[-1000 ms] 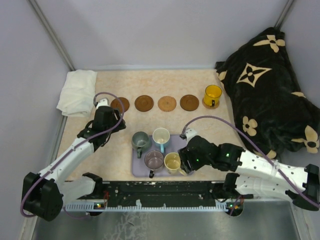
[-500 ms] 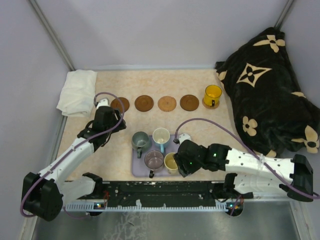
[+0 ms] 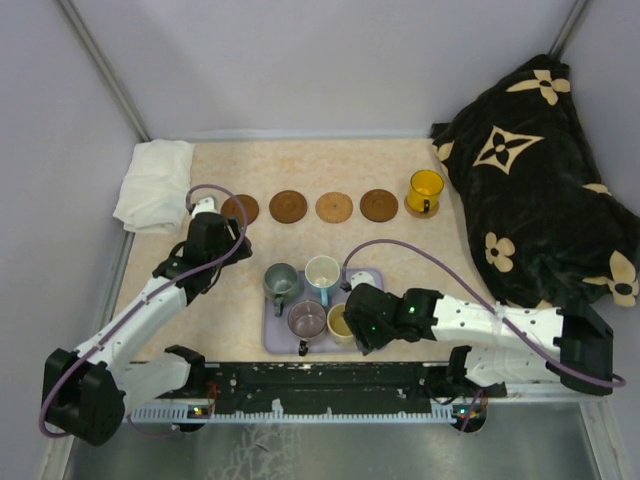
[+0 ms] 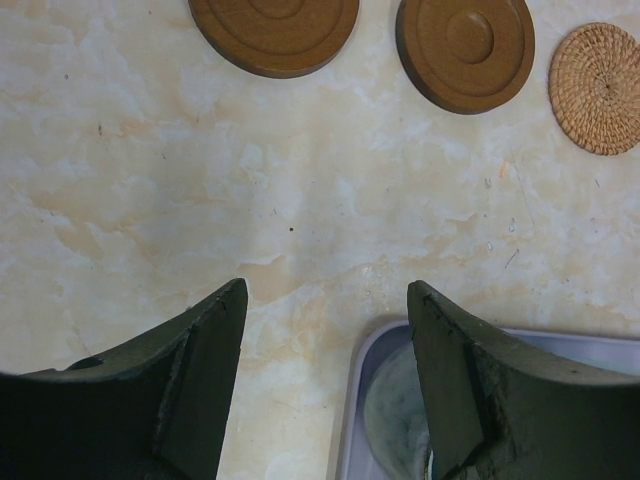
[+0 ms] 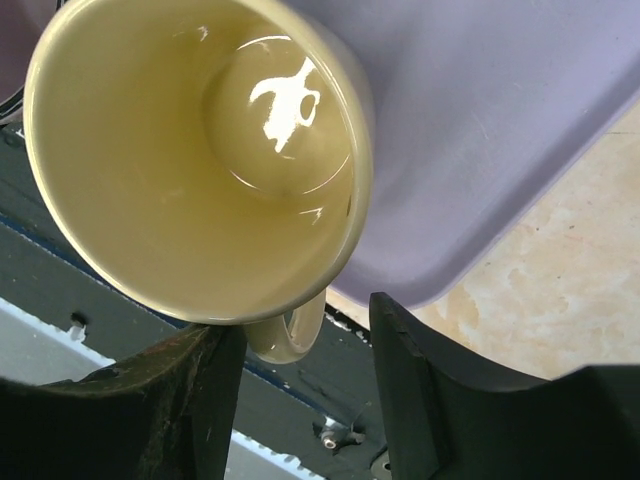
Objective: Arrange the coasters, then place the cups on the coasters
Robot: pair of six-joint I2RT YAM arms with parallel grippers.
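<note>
And the right gripper (image 5: 305, 335) stands with fingers parted either side of the handle of the cream cup (image 5: 180, 150) at the 5 o'clock corner of the tray (image 5: 480, 130), not pinching, while the left gripper (image 4: 328, 300) gapes wide over the table (image 4: 150, 180) at the tray's 10 o'clock.

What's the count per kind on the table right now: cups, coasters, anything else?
Cups: 5 (yellow, grey-green, white, purple, cream)
Coasters: 5 showing; one sits under the yellow cup
Tray: 1
Cloth: 1
Cushion: 1
Total: 13
</note>
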